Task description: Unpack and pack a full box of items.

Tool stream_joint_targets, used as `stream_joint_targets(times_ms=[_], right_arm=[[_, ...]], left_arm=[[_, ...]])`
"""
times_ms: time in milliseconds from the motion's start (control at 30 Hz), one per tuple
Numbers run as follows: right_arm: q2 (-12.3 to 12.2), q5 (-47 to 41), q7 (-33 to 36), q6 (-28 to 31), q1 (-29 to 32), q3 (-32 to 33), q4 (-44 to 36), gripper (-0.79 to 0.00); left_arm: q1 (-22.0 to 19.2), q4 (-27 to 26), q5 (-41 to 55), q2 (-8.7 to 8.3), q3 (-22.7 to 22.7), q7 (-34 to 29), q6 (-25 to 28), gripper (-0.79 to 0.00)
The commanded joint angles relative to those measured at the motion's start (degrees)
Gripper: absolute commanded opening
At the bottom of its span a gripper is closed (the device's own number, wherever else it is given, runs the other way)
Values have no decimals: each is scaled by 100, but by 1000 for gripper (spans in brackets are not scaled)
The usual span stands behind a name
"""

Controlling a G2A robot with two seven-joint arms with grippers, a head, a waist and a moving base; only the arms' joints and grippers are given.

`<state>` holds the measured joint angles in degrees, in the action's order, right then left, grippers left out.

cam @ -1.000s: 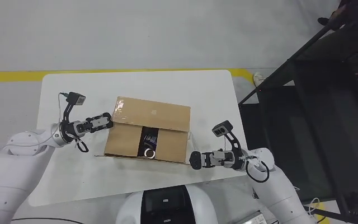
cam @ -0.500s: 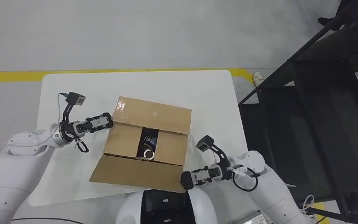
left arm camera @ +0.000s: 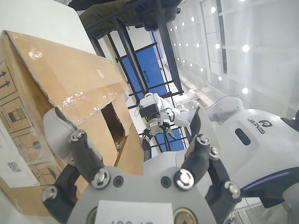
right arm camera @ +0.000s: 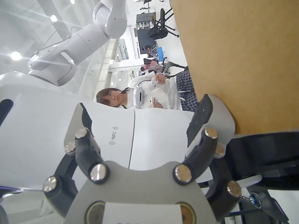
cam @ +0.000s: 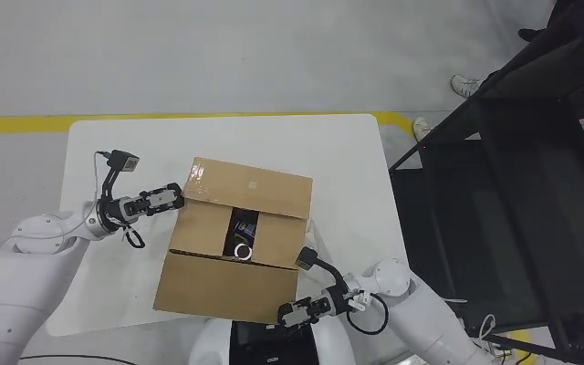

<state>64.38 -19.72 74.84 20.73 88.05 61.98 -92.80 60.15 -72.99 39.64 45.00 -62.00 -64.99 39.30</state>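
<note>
Cardboard box [cam: 242, 233] at the middle of the white bench [cam: 347, 155], top open. Far flap [cam: 248, 185] still lying over the far half of the box, its free edge slightly raised, near flap [cam: 228, 285] folded out toward the robot over the front part of the bench. Likely spread that way to clear the opening. Dark items [cam: 244, 226] packed in the gap between the flaps, with a small ring-shaped thing [cam: 242, 249] at the near side; too small to name further.

Left end effector [cam: 172, 195] at the middle of the box's left side, spread wide and gripping nothing, one finger [left arm camera: 57, 120] just under the far flap's corner against the side wall. Probably there to brace the box against sliding.

Right end effector [cam: 290, 315] low at the right corner of the near flap, also spread wide with nothing held, one ribbed pad [right arm camera: 198, 115] just beside the cardboard's face. Judged as pushing that flap down and outward. Unpacking not yet begun, by the look of the filled opening. Next, presumably, lifting the near flap back up to close the box.
</note>
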Motion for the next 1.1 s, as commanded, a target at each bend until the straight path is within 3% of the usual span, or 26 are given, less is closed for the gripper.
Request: stream_joint_targets(times_ms=[0, 167, 767, 933, 1067], right_arm=[[1, 227, -379, 102, 22, -9, -20, 0], [-24, 564, -754, 349, 54, 7, -34, 0], [-118, 1189, -2325, 99, 96, 425, 48, 0], [-151, 1067, -2252, 83, 182, 479, -23, 0], [-210, 385, -1781, 224, 372, 650, -199, 0]], left_arm=[[0, 7, -2, 1, 0, 1, 1, 0], [4, 13, 10, 4, 4, 11, 11, 0], [13, 9, 22, 4, -17, 22, 23, 0], [25, -19, 89, -4, -51, 0, 0, 0], [76, -148, 423, -28, -201, -28, -27, 0]])
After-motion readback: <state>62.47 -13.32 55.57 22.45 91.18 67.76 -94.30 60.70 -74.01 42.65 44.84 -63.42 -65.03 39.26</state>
